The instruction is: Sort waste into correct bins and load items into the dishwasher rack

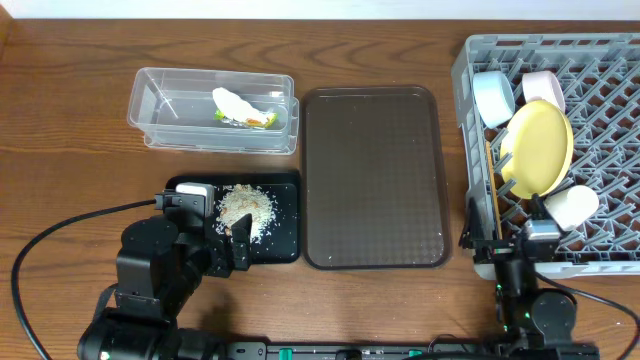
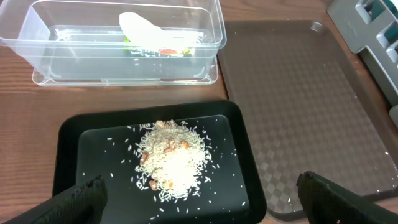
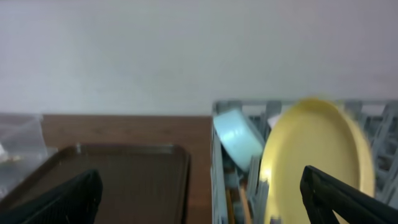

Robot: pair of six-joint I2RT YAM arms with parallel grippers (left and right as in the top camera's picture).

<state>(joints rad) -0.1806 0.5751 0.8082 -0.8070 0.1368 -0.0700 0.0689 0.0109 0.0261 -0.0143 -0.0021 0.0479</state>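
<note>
The clear tub (image 1: pixel 160 120) at back left holds the green-and-orange wrapper with white scrap (image 1: pixel 243 108); both show in the left wrist view, tub (image 2: pixel 62 56) and wrapper (image 2: pixel 149 34). The black tray (image 1: pixel 285 215) holds the rice heap (image 1: pixel 245 205), also in the left wrist view (image 2: pixel 174 158). My left gripper (image 1: pixel 222 245) is open and empty over the tray's near edge (image 2: pixel 199 208). The grey rack (image 1: pixel 610 120) holds the yellow plate (image 1: pixel 540 148), light blue bowl (image 1: pixel 492 97), white bowl (image 1: pixel 543 88), pale cup (image 1: pixel 572 205) and chopsticks (image 1: pixel 495 200). My right gripper (image 1: pixel 512 255) is open and empty by the rack's front left corner (image 3: pixel 199 199).
The brown serving tray (image 1: pixel 372 175) lies between the black tray and the rack, with nothing on it; it also shows in the left wrist view (image 2: pixel 298 106) and the right wrist view (image 3: pixel 124 174). Loose rice grains are scattered on the black tray (image 2: pixel 93 143).
</note>
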